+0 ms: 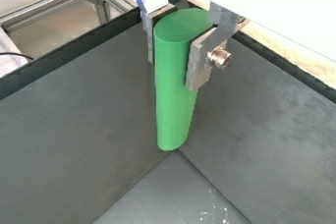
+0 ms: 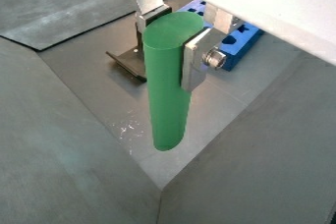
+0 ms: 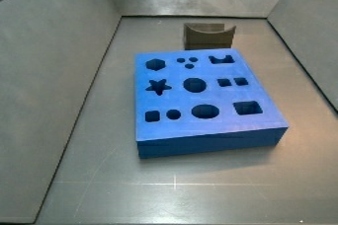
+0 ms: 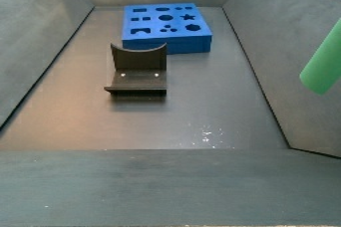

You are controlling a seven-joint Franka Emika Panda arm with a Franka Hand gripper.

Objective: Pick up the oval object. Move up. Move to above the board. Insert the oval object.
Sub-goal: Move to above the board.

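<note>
- The claw [image 2: 175, 43] hangs high above the grey floor [image 4: 173, 121], its silver fingers [image 1: 207, 56] clamped on the upper end of the oval object [image 2: 165, 85], which hangs upright.
- In a side view only the peg's lower end [image 4: 321, 60] shows at the right edge.
- The board [image 3: 205, 101] lies flat on the floor, just beside the fixture [image 4: 138, 72].

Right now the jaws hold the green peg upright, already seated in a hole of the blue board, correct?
Not seated. Both wrist views show the gripper clamping the green peg upright in the air, its lower end free, away from the blue board. In a side view the board's holes are all empty.
</note>
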